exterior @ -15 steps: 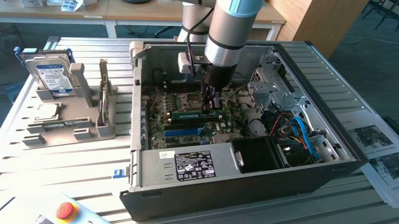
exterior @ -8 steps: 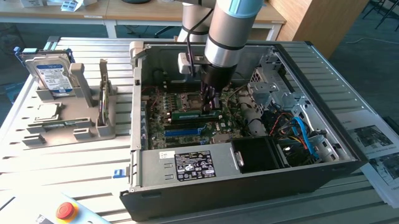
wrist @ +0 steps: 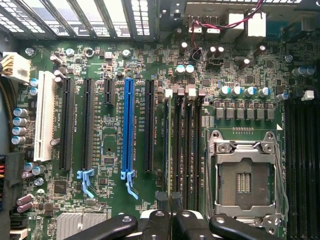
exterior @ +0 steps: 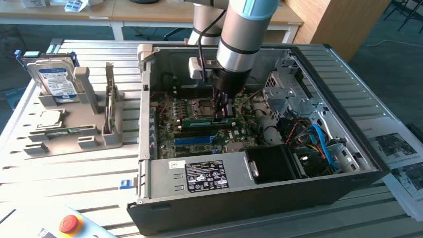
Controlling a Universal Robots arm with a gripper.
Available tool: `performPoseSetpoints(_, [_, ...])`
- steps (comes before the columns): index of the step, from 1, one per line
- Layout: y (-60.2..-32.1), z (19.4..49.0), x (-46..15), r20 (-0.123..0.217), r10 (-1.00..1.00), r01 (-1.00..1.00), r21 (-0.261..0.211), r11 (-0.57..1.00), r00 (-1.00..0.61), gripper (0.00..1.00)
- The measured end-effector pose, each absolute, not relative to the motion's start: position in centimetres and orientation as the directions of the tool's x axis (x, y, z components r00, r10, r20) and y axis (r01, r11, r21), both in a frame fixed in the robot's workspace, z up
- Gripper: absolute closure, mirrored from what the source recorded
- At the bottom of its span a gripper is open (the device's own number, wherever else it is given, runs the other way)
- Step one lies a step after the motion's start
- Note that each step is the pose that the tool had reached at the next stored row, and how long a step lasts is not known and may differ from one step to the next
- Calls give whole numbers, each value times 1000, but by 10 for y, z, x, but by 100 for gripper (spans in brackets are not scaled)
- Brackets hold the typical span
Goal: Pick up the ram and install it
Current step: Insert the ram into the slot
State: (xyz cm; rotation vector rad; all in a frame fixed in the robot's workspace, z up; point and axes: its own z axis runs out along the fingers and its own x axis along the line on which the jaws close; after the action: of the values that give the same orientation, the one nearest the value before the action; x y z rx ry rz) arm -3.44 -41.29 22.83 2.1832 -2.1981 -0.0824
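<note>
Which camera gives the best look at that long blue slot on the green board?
The wrist view: the blue slot runs full length, seen from above, with the latch at its end. The exterior view shows the same slot as a small, slanted blue strip.

Exterior view high, looking down into computer case (exterior: 264, 204), wrist view close over shared motherboard (wrist: 107, 135)

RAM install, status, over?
Gripper inside the PC case, jaws shut on the ram. Ram level at the memory slots; seating unclear. Blue cable lies well apart.
</note>
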Motion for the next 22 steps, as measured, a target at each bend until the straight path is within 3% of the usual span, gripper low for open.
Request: performPoseSetpoints(22, [-413, 228, -34, -8, -1000, -998, 62, 7, -7, 88])
